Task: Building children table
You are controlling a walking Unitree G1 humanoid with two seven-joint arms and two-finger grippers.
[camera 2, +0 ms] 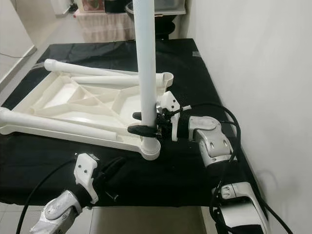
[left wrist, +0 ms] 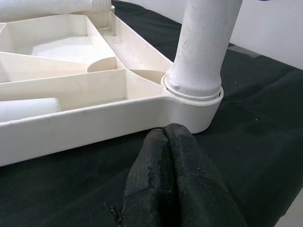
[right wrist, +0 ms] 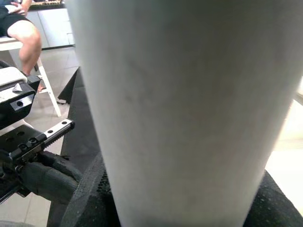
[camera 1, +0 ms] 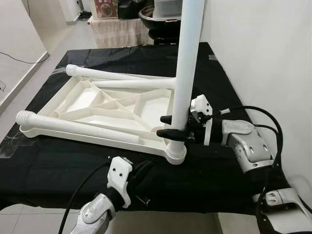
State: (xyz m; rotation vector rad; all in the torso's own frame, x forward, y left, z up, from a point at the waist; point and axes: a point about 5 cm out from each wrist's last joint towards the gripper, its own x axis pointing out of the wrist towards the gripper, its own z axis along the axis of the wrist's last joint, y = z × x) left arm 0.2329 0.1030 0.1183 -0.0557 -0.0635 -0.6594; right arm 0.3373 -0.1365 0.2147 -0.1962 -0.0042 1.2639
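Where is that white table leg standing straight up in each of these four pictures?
Left eye view: upright leg, right of centre, its foot in the tabletop's corner socket.
Right eye view: upright leg, centre.
Left wrist view: its lower end, upper right, above the socket.
Right wrist view: close up, between the right gripper's fingers.
Shared landmark: the corner socket.

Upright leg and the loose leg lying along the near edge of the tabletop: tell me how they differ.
The upright leg stands in the tabletop's near right corner socket; the loose leg lies flat along its near edge. The right gripper is clamped on the upright leg; nothing holds the loose leg. The loose leg's ribbed end is exposed; the upright leg's lower end sits inside the socket. Both are white tubes.
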